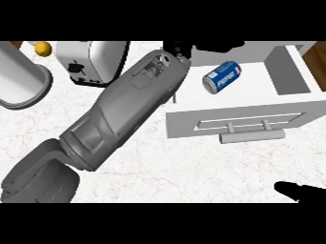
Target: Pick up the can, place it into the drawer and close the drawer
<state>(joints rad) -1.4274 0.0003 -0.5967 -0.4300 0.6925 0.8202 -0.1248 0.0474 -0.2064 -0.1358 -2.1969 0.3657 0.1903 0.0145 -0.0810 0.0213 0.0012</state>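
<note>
At far left a grey cylinder (15, 78) stood on the worktop (194, 176), with a yellow fruit (43, 47) and a toaster (88, 62) behind it. The left hand (176, 49) sat at the end of a long reach, mostly cut off by the top edge of the view, so I could not tell its fingers' state. The can (222, 77) lay on its side inside the open drawer (236, 125). The right hand (303, 191) appeared relaxed, perhaps open. Closing carelessly risked catching the left arm on the drawer's edge.
</note>
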